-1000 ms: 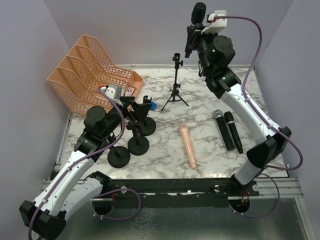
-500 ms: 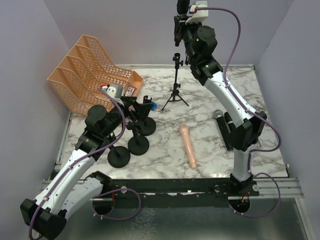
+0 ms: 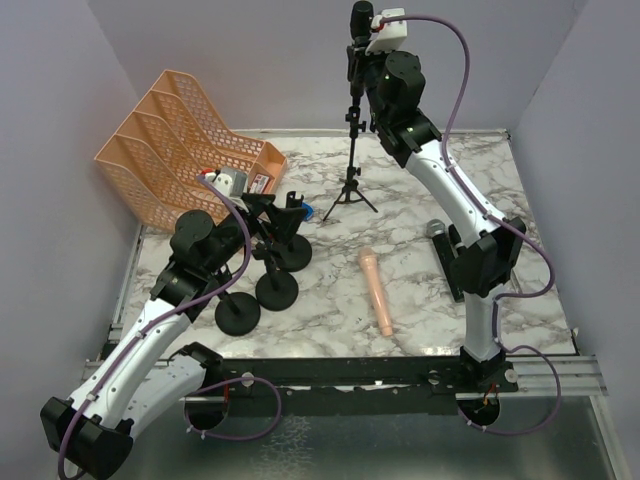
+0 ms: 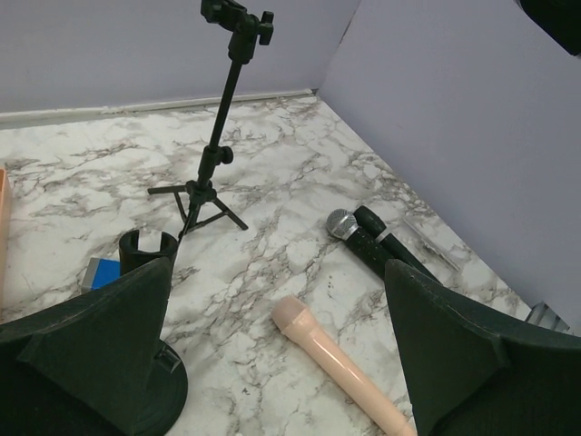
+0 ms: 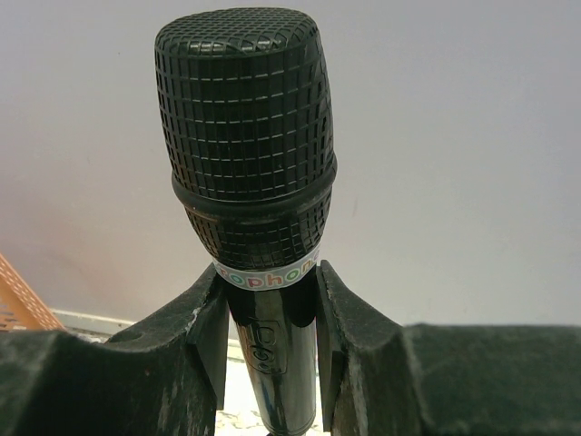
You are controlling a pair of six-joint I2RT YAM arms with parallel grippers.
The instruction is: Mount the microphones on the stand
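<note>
A black tripod stand (image 3: pixel 352 172) rises at the back of the marble table, its clip (image 4: pixel 238 15) at the top. My right gripper (image 5: pixel 270 338) is shut on the handle of a black microphone (image 5: pixel 243 136), held upright with its lower end just above the stand's clip; whether they touch I cannot tell. On the table lies a pale pink microphone (image 3: pixel 376 290). To its right lie a silver-headed black microphone (image 4: pixel 356 238) and a second black one (image 4: pixel 388 242), partly hidden by the right arm in the top view. My left gripper (image 4: pixel 277 272) is open and empty, well above the table's left side.
Three black round-base stands (image 3: pixel 275 290) cluster in front of the left gripper. An orange file rack (image 3: pixel 180 140) stands at the back left. A small blue item (image 4: pixel 102 272) lies near the tripod's legs. Purple walls enclose the table.
The right arm has swung left with the black microphone, bringing it over the tripod stand. The left arm has not moved.
</note>
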